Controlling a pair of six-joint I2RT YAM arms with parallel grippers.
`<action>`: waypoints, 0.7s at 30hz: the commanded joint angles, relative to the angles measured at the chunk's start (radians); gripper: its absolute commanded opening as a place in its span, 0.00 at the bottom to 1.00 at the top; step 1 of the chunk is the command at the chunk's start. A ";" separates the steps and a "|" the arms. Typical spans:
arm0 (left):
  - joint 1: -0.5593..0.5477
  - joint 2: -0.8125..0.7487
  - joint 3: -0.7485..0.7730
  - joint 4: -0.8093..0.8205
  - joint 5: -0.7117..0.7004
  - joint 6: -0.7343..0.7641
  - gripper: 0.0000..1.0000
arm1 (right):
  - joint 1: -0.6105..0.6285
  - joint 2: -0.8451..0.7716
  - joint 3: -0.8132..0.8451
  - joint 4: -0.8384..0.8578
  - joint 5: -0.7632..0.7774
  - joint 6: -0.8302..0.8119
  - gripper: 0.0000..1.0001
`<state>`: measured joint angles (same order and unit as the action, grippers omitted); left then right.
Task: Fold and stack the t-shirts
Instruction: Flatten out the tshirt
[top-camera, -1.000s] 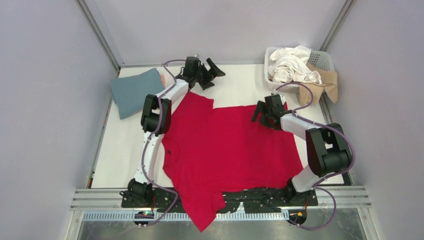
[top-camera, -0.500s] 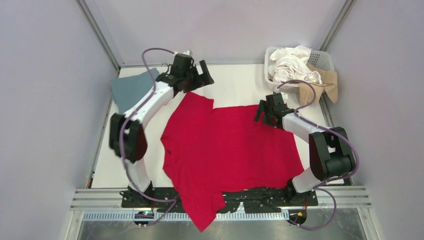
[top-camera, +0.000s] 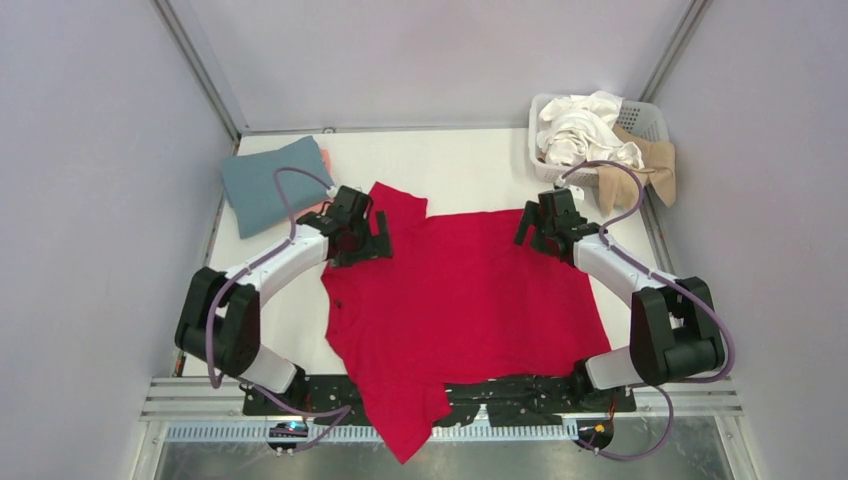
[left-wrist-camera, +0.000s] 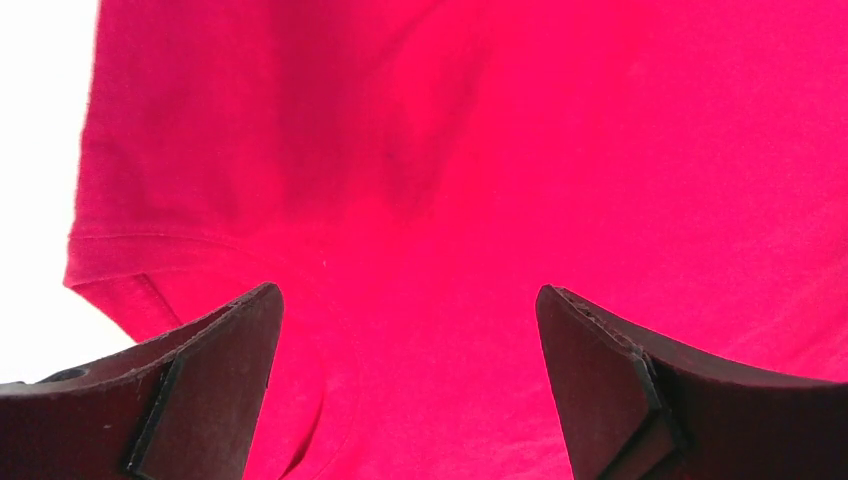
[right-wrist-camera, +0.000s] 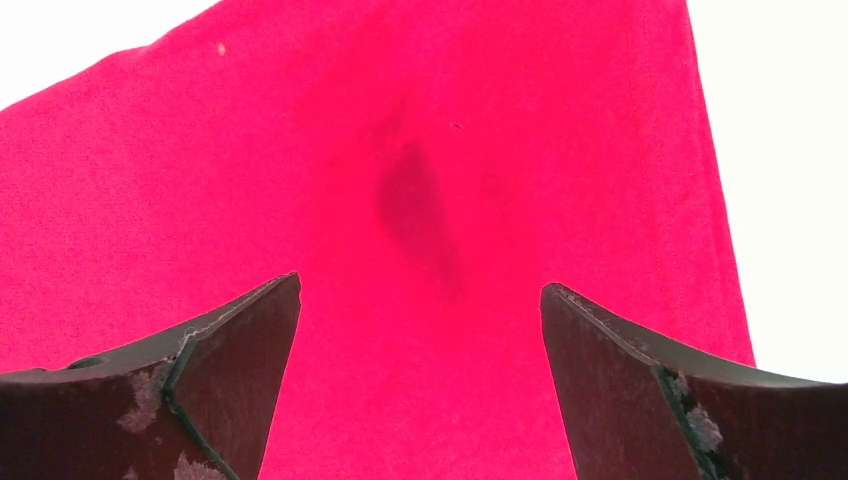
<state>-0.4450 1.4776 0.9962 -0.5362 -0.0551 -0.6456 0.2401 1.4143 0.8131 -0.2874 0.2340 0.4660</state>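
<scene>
Lower left gripper (top-camera: 375, 238) and right gripper (top-camera: 527, 228), both spread wide and empty, onto the far edge of the red t-shirt (top-camera: 460, 290), pinch together, draw evenly nearward.

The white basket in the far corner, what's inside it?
The basket holds a crumpled white cloth piled above its rim, and a tan cloth hangs over its near edge. Whatever lies underneath them is covered.

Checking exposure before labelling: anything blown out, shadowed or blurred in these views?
Left wrist: table beside the red t-shirt clips to pure white. Right wrist: same clipping, plus a dark patch on the cloth, perhaps shadow. Top external: evenly lit, sharp.
</scene>
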 joint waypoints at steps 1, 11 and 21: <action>0.006 0.073 0.055 0.029 0.010 0.009 1.00 | -0.006 -0.003 -0.007 0.004 0.009 -0.005 0.95; 0.117 0.324 0.165 -0.009 0.116 0.006 1.00 | -0.028 0.128 0.029 0.018 -0.039 -0.017 0.95; 0.185 0.476 0.324 -0.070 0.204 0.030 1.00 | -0.080 0.266 0.140 0.015 -0.107 -0.041 0.95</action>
<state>-0.2825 1.8709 1.2560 -0.5903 0.1074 -0.6449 0.1890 1.6379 0.9009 -0.2909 0.1711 0.4416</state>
